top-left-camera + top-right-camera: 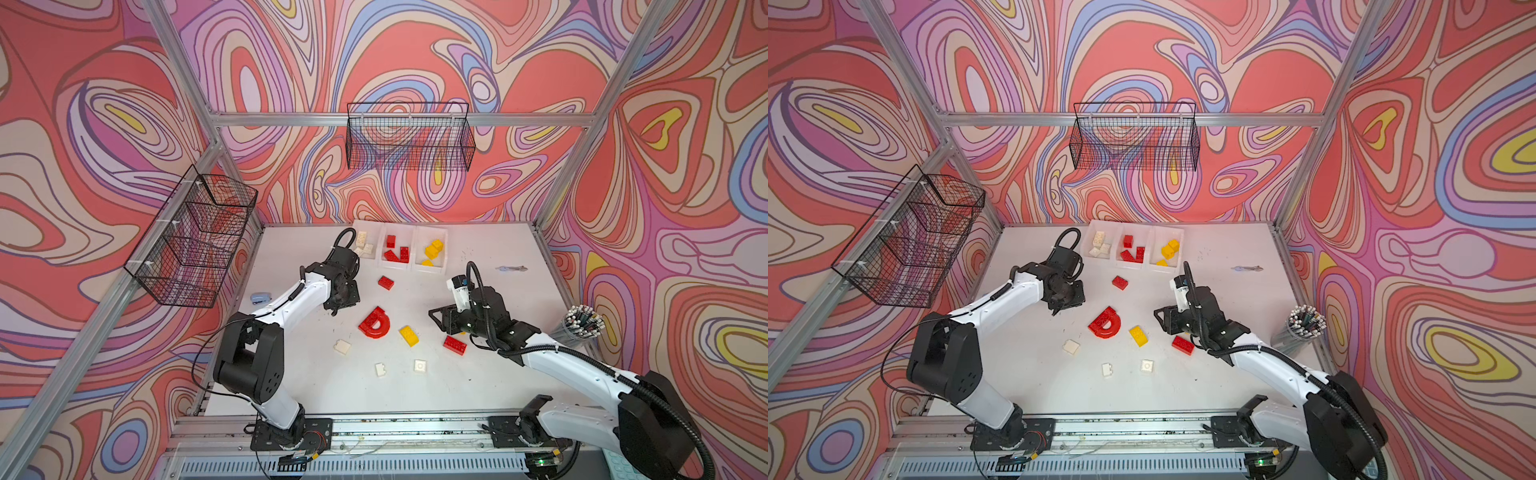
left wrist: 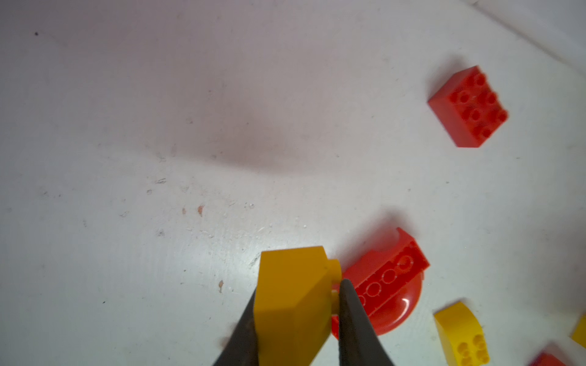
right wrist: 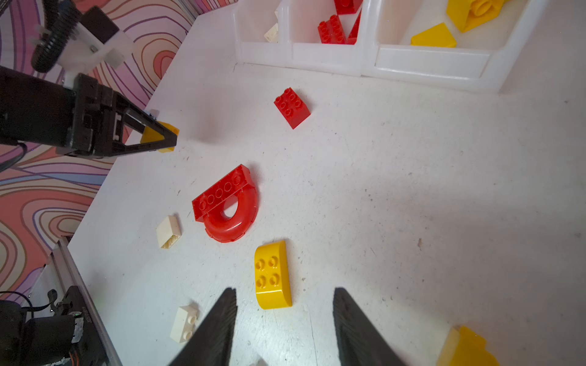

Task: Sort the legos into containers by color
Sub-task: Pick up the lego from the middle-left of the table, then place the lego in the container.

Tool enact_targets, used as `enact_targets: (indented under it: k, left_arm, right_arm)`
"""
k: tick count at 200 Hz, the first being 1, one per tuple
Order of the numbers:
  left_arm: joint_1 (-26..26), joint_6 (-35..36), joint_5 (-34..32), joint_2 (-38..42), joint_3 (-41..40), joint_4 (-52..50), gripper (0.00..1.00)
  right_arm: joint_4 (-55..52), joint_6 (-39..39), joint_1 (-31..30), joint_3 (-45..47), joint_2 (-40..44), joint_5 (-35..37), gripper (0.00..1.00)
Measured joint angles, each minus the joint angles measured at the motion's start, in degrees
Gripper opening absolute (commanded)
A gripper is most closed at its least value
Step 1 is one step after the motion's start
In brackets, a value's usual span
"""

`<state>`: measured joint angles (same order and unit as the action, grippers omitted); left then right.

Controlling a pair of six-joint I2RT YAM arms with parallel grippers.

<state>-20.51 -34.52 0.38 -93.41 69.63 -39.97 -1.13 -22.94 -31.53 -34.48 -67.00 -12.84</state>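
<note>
Left wrist view: the gripped yellow brick (image 2: pixel 291 301) masks part of the red arch piece (image 2: pixel 393 275) and runs off the frame. Right wrist view: the containers (image 3: pixel 329 58), beyond the arch piece, are cropped. In a top view, a grey object (image 1: pixel 511 268) well apart from the arch piece is unidentifiably small.

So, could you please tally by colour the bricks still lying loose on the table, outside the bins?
Red: 3 (square brick, arch, long brick)
Yellow: 2 (rounded brick, corner brick)
White: 3 (small bricks)
Total: 8, plus 1 held yellow brick in the left gripper.
</note>
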Motion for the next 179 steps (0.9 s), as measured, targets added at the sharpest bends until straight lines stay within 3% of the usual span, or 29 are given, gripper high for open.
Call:
enact_targets:
  k: [57,119,179]
  left_arm:
    - [-0.68,-1.99,11.69,-3.72,8.83,6.88,0.21]
    - [-3.74,-5.95,17.81,-16.20,22.53,15.39,0.21]
    - [-6.03,-10.38,23.54,-26.56,31.89,25.27,0.22]
  right_arm:
    - [-3.85,-0.04,0.00,-0.52,4.13,-0.02,0.51]
    - [-7.17,0.00,0.00,-1.95,10.99,0.44,0.51]
    - [-8.70,0.22,0.00,-1.95,11.45,-0.04,0.51]
